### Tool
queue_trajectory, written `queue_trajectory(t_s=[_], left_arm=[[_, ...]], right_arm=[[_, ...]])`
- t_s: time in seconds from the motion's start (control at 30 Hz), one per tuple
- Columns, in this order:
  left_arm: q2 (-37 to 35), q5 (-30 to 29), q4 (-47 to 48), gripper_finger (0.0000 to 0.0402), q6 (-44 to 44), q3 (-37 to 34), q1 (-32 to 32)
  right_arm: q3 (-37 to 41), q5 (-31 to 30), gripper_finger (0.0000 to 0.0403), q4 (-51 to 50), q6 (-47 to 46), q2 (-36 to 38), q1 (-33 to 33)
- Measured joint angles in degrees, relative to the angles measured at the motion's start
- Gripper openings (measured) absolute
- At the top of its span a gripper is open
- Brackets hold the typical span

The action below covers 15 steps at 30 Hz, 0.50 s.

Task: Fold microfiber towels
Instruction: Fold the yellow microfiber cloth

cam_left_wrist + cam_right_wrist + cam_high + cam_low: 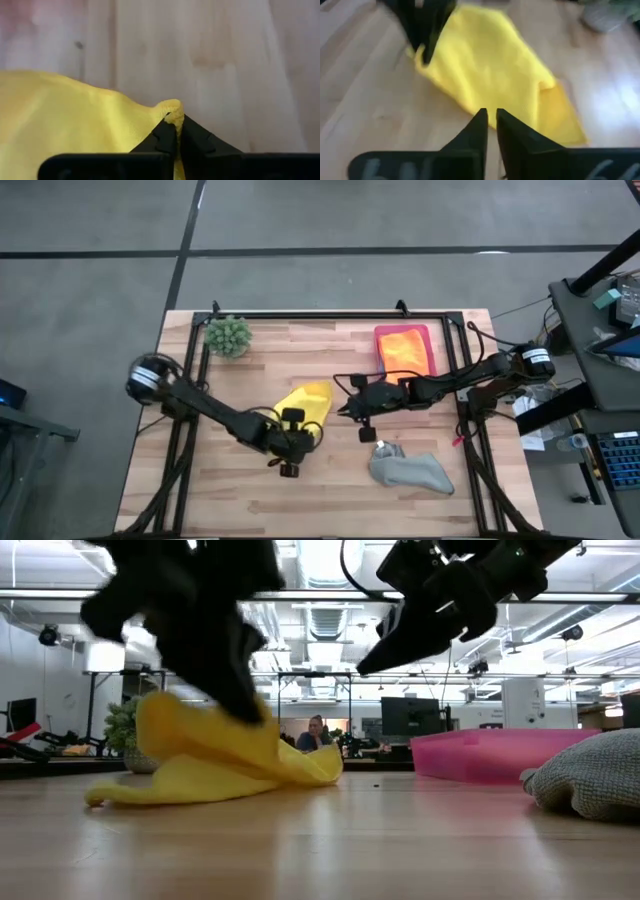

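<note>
Left pincer (174,131) is clenched on a raised fold at the edge of the yellow towel (306,405), the cloth pinched between its two dark fingertips (162,137). Seen from above, this pincer (296,438) sits near the middle of the desk (200,480), a little toward the front edge, at the towel's front end. The yellow towel lies rumpled and partly lifted, running from the pincer back toward the desk's centre; from desk height it (215,755) rises in a hump under the left arm and tapers down flat onto the wood at both ends.

The right pincer (491,119) hovers above the desk just beside the yellow towel's right side, holding nothing; its fingers stand nearly together with a narrow gap between them. From above it (347,408) shows close to the desk's centre, apart from the cloth.

The grey towel (410,470) lies bunched near the front right corner. The orange towel (404,350) lies in the pink tray (379,335) by the back edge, right of centre. A spiky green plant (228,335) stands near the back left corner.
</note>
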<state>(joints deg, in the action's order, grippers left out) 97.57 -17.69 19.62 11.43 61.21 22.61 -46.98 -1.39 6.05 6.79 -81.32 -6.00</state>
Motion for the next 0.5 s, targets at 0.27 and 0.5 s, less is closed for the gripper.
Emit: queue_trajectory(t_s=[0.27,0.5], left_arm=[[-11.85,-6.60,-0.48,0.0000,1.85,-1.60,0.31],[-17.51,-8.11,-0.53,0.0000,1.79,-3.38,0.46]], right_arm=[[0.28,1.65,0.0154,-3.65,-4.59,0.00,-0.89],[1.36,1.25,0.0230,-3.26,-4.66,0.00,-1.51]])
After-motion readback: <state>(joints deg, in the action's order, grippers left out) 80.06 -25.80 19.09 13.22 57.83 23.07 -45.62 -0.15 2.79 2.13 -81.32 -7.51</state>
